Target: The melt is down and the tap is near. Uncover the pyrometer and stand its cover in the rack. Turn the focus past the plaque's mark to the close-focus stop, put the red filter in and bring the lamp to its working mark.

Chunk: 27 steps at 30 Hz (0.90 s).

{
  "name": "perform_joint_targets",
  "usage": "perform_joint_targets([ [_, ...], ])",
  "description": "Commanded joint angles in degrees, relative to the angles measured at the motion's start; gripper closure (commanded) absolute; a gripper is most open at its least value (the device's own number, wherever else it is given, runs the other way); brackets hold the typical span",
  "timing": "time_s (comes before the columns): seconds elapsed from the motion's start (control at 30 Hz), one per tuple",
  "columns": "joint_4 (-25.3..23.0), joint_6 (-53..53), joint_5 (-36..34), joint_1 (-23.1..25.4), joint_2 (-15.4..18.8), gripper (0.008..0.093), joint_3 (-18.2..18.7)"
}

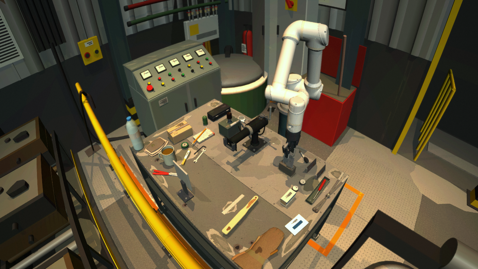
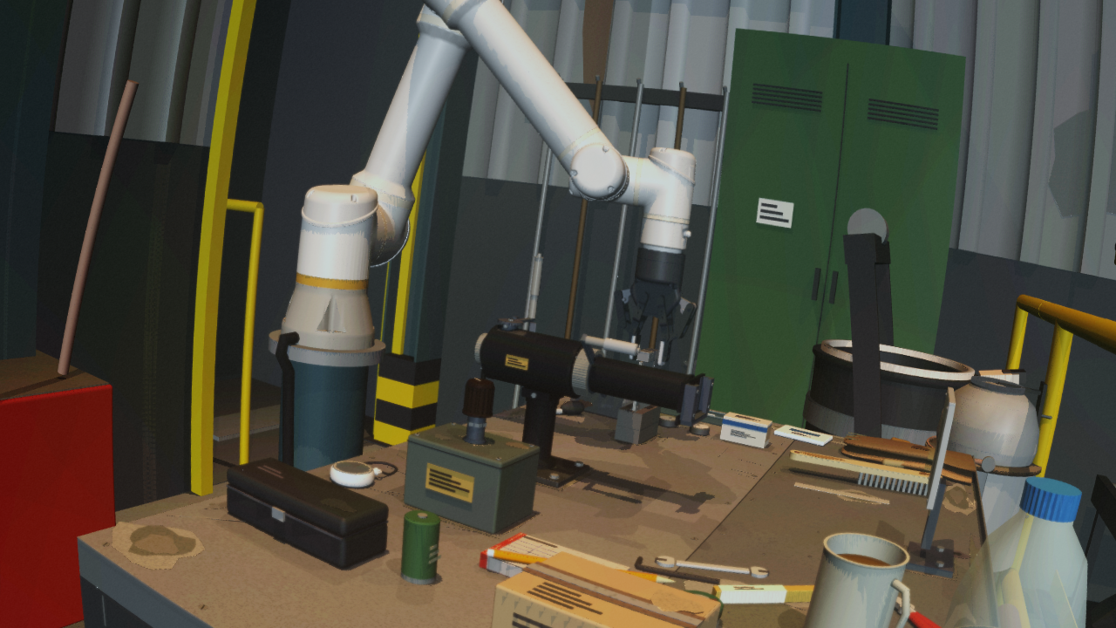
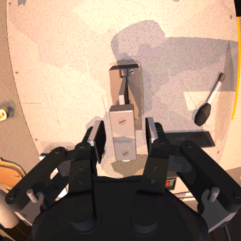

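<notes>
My gripper hangs open and empty straight above the cover, which stands on edge in the slot of the grey rack block on the right part of the bench. The gripper points straight down. The black pyrometer tube sits on its pedestal to the left of the rack. Its green lamp box with a dark knob stands beside it.
A green tray holding a red-handled tool lies near the right bench edge. A dark-handled brush lies just right of the rack. A small white box and a dial lie nearer the front.
</notes>
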Motion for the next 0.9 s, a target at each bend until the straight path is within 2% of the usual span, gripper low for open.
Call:
perform_joint_targets([
  [0.0,0.2,0.0,0.0,0.0,-0.2,0.0534,-0.1],
  [0.87,9.8,0.0,0.0,0.0,-6.1,0.0534,-3.8],
])
